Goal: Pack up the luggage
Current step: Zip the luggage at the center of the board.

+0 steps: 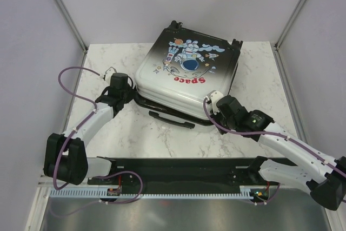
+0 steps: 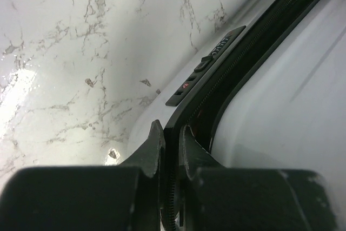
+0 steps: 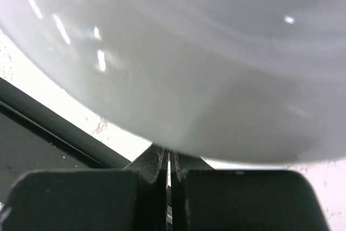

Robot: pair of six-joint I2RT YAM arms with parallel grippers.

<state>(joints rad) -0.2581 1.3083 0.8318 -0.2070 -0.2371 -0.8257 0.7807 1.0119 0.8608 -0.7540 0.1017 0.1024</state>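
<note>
Top external shows one luggage [image 1: 186, 71], lid down, at 12 o'clock on the table [image 1: 135, 139]; left hand [image 2: 172, 136] pinches its zip rim, right hand [image 3: 169, 158] closed by its shell

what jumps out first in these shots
The luggage, its shell printed with a cartoon astronaut and red "Space", lies flat on the marble table. The left tool nips its zipper seam on the left edge; the right tool, shut, sits at its near right corner.
</note>
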